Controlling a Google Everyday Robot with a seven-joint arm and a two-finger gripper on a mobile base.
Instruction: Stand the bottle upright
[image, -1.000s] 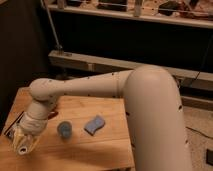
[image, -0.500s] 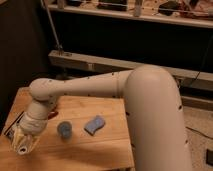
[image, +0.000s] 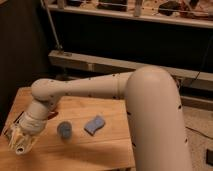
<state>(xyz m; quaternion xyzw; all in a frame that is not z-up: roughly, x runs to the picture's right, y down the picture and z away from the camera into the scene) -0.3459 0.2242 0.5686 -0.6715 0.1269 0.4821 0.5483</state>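
My gripper (image: 19, 140) is at the table's front left corner, well above the wood, at the end of the big white arm (image: 100, 90). A pale whitish see-through bottle (image: 21, 144) sits within the gripper, tilted, with a round end facing the camera. The gripper looks shut on it. The bottle is held clear of the table by the gripper.
A small blue cup (image: 64, 130) stands on the wooden table (image: 100, 150) just right of the gripper. A flat blue sponge-like pad (image: 94, 124) lies further right. The table's left and front edges are close to the gripper. A dark shelf unit stands behind.
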